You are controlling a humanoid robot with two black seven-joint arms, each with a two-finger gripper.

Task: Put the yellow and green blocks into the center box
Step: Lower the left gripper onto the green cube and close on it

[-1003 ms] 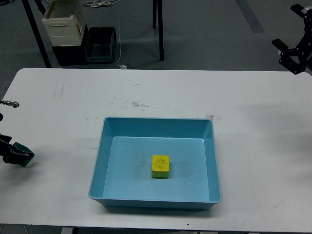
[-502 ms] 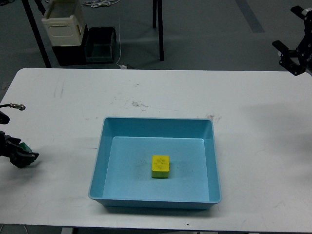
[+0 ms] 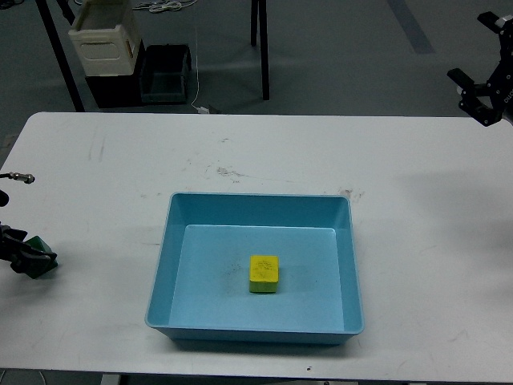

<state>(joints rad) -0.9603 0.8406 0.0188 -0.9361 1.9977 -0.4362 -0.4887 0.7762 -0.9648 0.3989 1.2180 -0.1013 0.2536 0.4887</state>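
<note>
Since the last frame my left gripper (image 3: 24, 258) has shifted slightly toward the worktop's (image 3: 417, 241) left edge, jaws clamped on the green block (image 3: 36, 263). The yellow block (image 3: 264, 273) sits unmoved in the blue box (image 3: 260, 205). My right gripper (image 3: 483, 95) hovers at the far right corner, jaws apart.

Yellow block (image 3: 264, 273), light blue box (image 3: 164, 269), green block (image 3: 36, 264), white scuffed table (image 3: 417, 168), black tools

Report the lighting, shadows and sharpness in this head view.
Head view: even, diffuse light, no glare on the white table; the blue box casts a soft shadow along its front edge; the yellow block is sharp; the left gripper at the edge looks dark, detail lost.
</note>
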